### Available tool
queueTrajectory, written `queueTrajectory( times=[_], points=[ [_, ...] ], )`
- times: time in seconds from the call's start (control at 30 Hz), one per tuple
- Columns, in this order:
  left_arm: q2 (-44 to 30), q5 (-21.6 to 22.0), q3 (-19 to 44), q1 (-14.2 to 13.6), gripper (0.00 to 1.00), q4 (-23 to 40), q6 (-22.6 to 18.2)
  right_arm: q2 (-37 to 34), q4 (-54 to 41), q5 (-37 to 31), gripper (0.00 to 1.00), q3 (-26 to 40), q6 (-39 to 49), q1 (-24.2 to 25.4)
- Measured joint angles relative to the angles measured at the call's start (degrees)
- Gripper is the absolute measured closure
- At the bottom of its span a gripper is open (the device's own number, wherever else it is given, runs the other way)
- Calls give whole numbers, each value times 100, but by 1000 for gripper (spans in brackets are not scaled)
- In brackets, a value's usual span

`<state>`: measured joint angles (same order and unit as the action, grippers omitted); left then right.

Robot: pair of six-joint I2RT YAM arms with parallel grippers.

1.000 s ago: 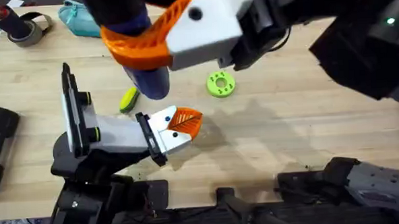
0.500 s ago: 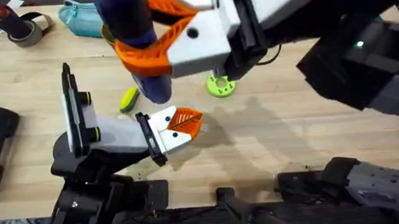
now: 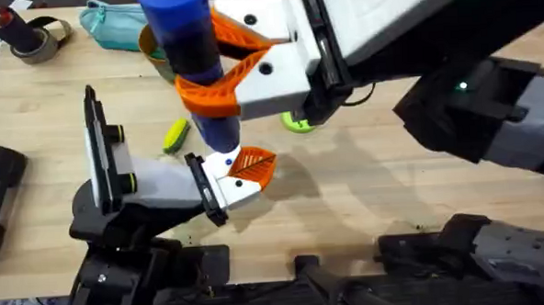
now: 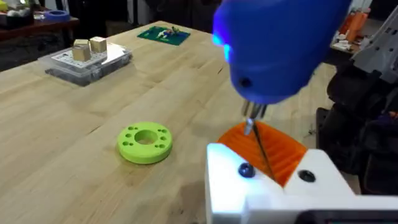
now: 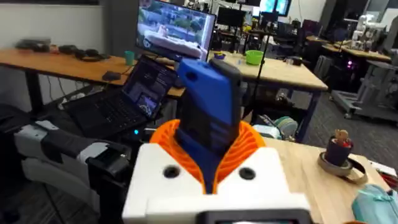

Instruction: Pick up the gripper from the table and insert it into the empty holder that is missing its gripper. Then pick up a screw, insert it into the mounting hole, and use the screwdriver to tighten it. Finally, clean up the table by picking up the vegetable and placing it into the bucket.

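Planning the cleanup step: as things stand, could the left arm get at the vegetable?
Probably not right away: the vegetable lies bare on the table, but the screwdriver in the right tool hangs close beside it.

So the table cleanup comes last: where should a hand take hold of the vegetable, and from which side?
Probably across the middle of the vegetable, coming from above: it lies flat on the table, oblong, with its long sides bare. The holder stands close beside it, so a low approach looks crowded.
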<state>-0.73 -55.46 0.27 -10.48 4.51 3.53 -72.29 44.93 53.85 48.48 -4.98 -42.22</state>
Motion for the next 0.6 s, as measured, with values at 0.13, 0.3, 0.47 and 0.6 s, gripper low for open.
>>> queueTrajectory(
  times=[0.13,0.3,0.47,0.6],
  points=[
    [-2,0,0,0,991,1,0,0,4,-67,959,-83,-69,0],
    [-1,0,0,0,991,1,0,2,2,-179,957,-145,-85,-62],
    [-2,0,0,0,991,1,0,0,4,-255,959,-184,-85,-141],
    [-2,0,0,0,991,1,0,2,4,-280,957,-201,-84,-144]
  ],
)
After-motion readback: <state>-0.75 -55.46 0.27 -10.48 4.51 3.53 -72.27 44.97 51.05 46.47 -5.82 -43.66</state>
